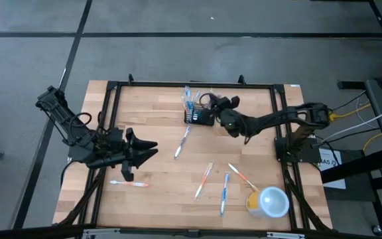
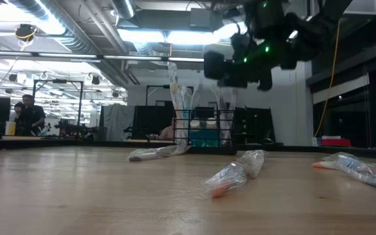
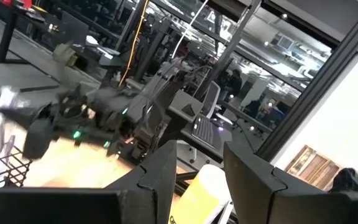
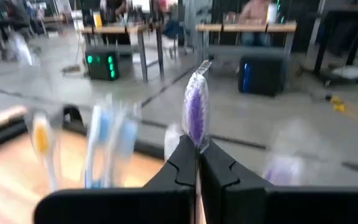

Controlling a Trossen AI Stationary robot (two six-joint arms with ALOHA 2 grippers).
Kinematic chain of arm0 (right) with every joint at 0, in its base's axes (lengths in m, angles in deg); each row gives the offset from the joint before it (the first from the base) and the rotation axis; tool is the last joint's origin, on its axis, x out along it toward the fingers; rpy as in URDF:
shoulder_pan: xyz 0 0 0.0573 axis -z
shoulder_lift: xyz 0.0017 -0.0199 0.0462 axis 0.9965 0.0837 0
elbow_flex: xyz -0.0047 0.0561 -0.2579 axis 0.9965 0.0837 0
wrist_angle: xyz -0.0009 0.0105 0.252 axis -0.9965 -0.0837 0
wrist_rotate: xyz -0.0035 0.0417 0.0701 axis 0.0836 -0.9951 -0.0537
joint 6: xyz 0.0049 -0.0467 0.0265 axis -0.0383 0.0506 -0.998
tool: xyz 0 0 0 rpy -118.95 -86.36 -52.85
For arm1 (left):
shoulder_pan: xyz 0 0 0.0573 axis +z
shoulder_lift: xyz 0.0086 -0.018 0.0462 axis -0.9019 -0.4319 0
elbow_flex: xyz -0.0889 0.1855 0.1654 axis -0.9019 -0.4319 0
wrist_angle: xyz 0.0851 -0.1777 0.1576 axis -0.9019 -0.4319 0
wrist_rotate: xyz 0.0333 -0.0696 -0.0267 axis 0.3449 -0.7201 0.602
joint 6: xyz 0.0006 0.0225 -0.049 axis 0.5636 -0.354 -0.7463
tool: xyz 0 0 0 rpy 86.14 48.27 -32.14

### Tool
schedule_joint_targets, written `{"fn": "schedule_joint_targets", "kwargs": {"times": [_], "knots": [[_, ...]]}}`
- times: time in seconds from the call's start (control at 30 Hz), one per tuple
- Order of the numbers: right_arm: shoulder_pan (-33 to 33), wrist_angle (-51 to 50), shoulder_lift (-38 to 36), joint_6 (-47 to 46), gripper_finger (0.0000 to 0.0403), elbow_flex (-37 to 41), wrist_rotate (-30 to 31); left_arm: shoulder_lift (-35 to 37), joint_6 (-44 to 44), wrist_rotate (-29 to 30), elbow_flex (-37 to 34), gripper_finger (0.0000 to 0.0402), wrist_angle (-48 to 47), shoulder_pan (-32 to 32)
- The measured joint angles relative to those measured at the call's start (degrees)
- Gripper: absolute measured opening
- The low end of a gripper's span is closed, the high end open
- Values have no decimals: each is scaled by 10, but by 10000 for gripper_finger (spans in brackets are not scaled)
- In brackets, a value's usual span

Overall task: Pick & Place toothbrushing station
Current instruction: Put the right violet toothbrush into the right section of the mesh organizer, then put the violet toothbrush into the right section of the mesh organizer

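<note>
Gripping a blurred, wrapped purple toothbrush point(image 4: 196, 112) above the mesh holder point(image 1: 198, 117), the right tool point(image 4: 197, 163) is clenched.

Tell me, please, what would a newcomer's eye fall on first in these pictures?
Probably the right pincer, shut on a wrapped purple toothbrush beside the black mesh holder at the table's far edge. Next, the wrapped toothbrushes scattered across the wooden table, and the yellow cup at its near right corner.

Two black jointed arms point(image 1: 78, 136) with green lights
</note>
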Motion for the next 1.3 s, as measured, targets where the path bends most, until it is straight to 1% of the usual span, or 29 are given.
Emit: {"fn": "schedule_joint_targets", "kwargs": {"times": [0.1, 0.2, 0.33, 0.4, 0.43, 0.5, 0.57, 0.67, 0.73, 0.77, 0.9, 0.97, 1.03, 1.07, 1.13, 1.17, 1.2, 1.23, 1.3], "knots": [[0, -3, 22, -37, 11, 0, -32, 0, -1, 0, 0, 127, 2, 0], [0, -23, 22, -81, 50, 0, -64, 1, 0, -1, 0, 127, 4, -5], [-11, -28, -25, -76, 115, 0, -72, 2, 9, -3, 0, 127, 5, -9], [-14, -62, -53, -78, 142, -1, -67, 2, 19, -3, 0, 127, 12, -9], [-14, -80, -63, -88, 153, -1, -66, 3, 26, -3, 0, 127, 17, -11], [-19, -117, -91, -113, 170, 1, -82, 3, 45, 1, 0, 127, 30, -12], [-32, -113, -122, -131, 181, -1, -110, 4, 62, 1, 0, 127, 36, -12], [-75, -116, -154, -181, 185, -1, -142, 9, 69, 11, 0, 127, 30, -11], [-114, -134, -163, -249, 182, -1, -157, 12, 69, 32, 0, 127, 24, -11], [-134, -145, -165, -298, 179, -1, -167, 12, 68, 45, 0, 127, 19, -11], [-199, -209, -148, -550, 158, -1, -230, 18, 68, 96, 0, 127, -3, -13], [-217, -238, -127, -606, 147, -19, -241, 20, 73, 118, 0, 127, -8, -13], [-221, -279, -101, -616, 137, -66, -261, 20, 87, 133, 0, 127, -10, -13], [-219, -309, -84, -611, 133, -99, -280, 21, 92, 138, 0, 127, -10, -12], [-214, -397, -45, -584, 126, -168, -323, 26, 96, 145, 0, 127, -11, -10], [-211, -451, -28, -573, 124, -200, -337, 28, 82, 150, 0, 127, -21, -10], [-211, -496, -15, -567, 122, -230, -341, 32, 48, 156, 0, 127, -46, -10], [-211, -528, -6, -558, 121, -254, -339, 35, -5, 156, 0, 127, -84, -10], [-220, -561, -5, -547, 121, -288, -320, 44, -163, 134, 0, 127, -212, -8]]}}
